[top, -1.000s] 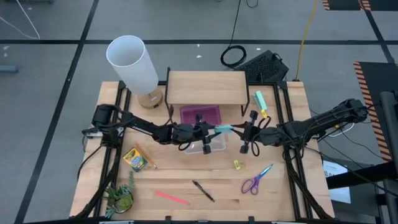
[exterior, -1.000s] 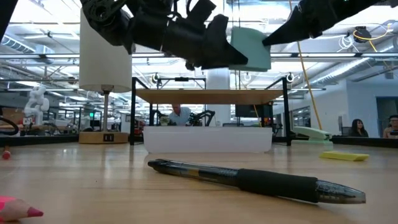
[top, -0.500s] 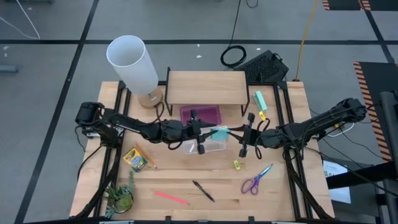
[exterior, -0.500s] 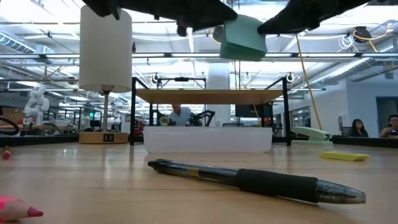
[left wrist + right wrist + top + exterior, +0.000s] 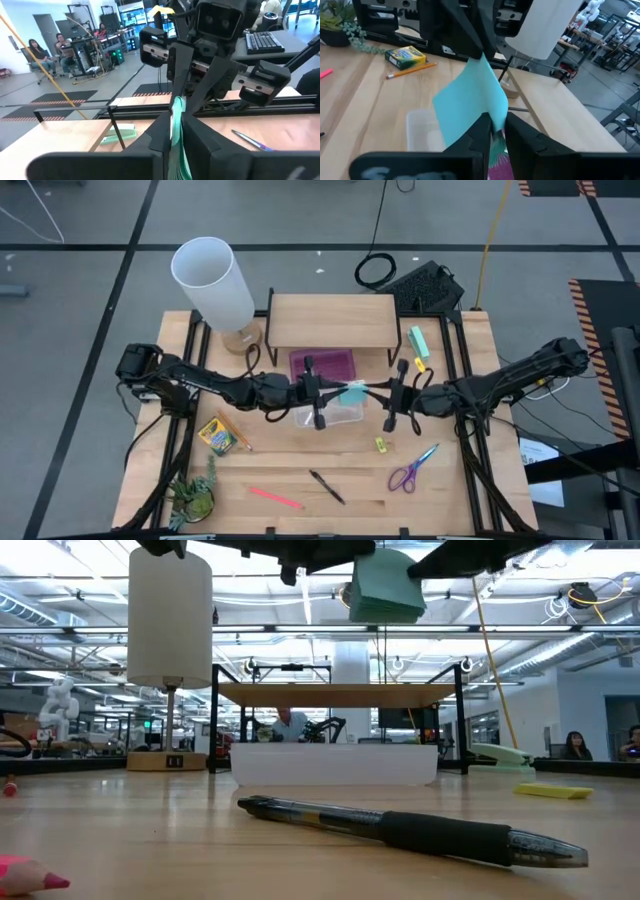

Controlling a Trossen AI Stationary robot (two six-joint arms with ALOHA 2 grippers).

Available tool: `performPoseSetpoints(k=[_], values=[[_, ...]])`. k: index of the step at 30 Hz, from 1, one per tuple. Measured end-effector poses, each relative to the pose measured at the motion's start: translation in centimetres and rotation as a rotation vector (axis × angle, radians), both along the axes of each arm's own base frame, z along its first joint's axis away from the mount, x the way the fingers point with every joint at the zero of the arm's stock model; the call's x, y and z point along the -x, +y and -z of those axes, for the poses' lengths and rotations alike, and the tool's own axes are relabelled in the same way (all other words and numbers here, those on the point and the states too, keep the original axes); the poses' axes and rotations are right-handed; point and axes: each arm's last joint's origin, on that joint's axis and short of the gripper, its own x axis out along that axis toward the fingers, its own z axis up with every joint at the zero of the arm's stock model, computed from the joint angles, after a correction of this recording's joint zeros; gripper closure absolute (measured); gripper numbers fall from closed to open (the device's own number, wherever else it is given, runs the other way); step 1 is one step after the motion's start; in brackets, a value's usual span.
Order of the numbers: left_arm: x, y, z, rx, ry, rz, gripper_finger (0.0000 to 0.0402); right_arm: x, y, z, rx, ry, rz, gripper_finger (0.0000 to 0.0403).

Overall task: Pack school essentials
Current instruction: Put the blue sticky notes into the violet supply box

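centrally, above the clear tray [image 5: 335,414]: light-blue square note pad [image 5: 351,393], held off the table, pinched on both sides. left gripper [image 5: 334,392] clamped narrow on the pad's 9 o'clock edge; right gripper [image 5: 372,390] clamped narrow on its 3 o'clock edge, fingers [image 5: 487,131] closed on a corner in the right wrist view. pad [image 5: 387,587] seen high over the tray [image 5: 334,764] in the low view, tilted. purple lid [image 5: 323,363] just beyond the tray at 12 o'clock, under the wooden shelf [image 5: 332,321].

remaining stock on the table [image 5: 300,470]:
- yellow-green crayon box [image 5: 217,435], toward 8 o'clock of the tray, pencil [image 5: 240,438] beside it.
- thin pink stick [image 5: 275,498], toward 7 o'clock, near the front edge.
- black pen [image 5: 327,487], toward 6 o'clock, lying flat; near the lens in the low view [image 5: 412,831].
- tiny yellow piece [image 5: 381,445], toward 4 o'clock of the tray.
- purple-and-blue-handled scissors [image 5: 411,470], toward 4 o'clock, farther out.
- mint-green oblong block [image 5: 417,341], toward 2 o'clock, beside the shelf.
- white lamp [image 5: 214,283], toward 11 o'clock.
- potted plant [image 5: 193,498], front corner at 7 o'clock.
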Motion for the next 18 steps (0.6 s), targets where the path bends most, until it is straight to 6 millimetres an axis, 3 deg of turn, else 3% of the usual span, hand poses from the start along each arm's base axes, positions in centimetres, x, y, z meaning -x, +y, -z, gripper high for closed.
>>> performPoseSetpoints(k=[8, 18], values=[[0.0, -0.2, -0.1, -0.019, -0.005, 0.005, 0.0384, -0.2, 0.1, -1.5, 0.009, 0.030, 0.004, 0.0360], [0.1, -0.9, 0.0, -0.021, 0.007, 0.029, 0.0378, -1.8, 0.5, 0.4, -0.073, 0.078, 0.015, 0.0360]])
